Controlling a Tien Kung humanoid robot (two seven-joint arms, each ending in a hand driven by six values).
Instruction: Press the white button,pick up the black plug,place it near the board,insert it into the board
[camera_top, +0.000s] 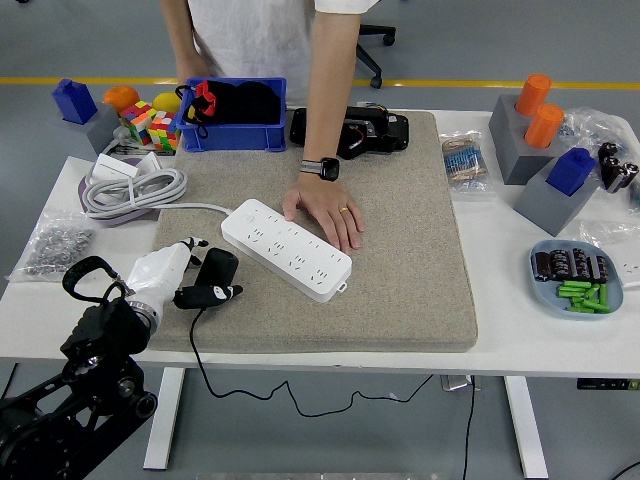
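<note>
The white power strip (285, 248) lies slanted on the grey felt mat (400, 260). The black plug (219, 268) stands just left of the strip's near side, apart from it, and its black cable (195, 345) hangs over the table's front edge. My left hand (195, 280) comes in from the lower left, its white palm beside the plug and its dark fingers open around it. A person's hand (325, 212) rests flat against the strip's far side.
A coiled grey cable (130, 190) lies at the left, with a blue bin (235, 115) and a black device (350, 130) on the mat's far end. A bag of small parts (55, 245) sits near my arm. Grey blocks and a plate of batteries (575, 280) stand at the right.
</note>
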